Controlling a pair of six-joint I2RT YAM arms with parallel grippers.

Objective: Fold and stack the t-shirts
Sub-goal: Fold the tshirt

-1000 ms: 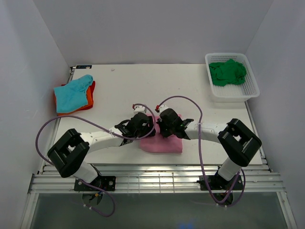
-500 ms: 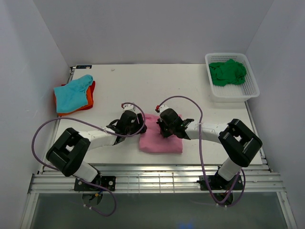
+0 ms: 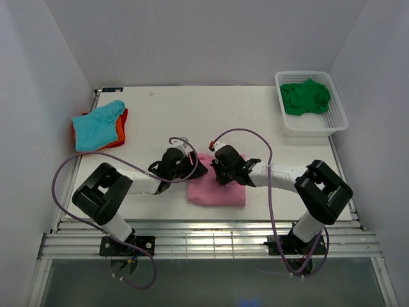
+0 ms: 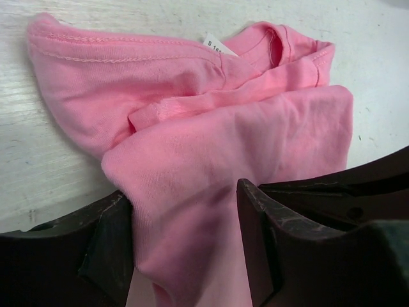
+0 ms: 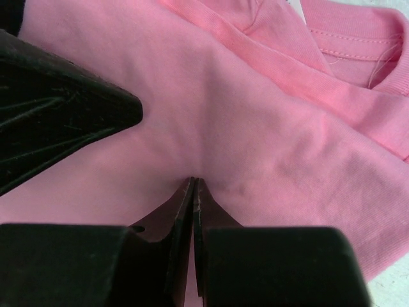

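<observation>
Two claws on the pink t-shirt [image 3: 218,190], part-folded at the tabletop's [image 3: 192,115] near middle: left claw [image 4: 185,198] apart, straddling a cloth ridge; right claw [image 5: 193,185] together, tips pressing fabric. I judge this the folding step; next I must close left on that ridge.

Four t-shirts are showing: one pink t-shirt [image 3: 217,190], one teal t-shirt [image 3: 96,126], one orange t-shirt [image 3: 120,135], one green t-shirt [image 3: 305,97]. One basket [image 3: 313,128] is sitting on one table [image 3: 192,115]. Two grippers are showing: left gripper [image 4: 184,195], right gripper [image 5: 193,180].

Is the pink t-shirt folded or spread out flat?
Folded: the pink t-shirt lies as a compact rectangle, with cloth layers doubled over one another.
</observation>
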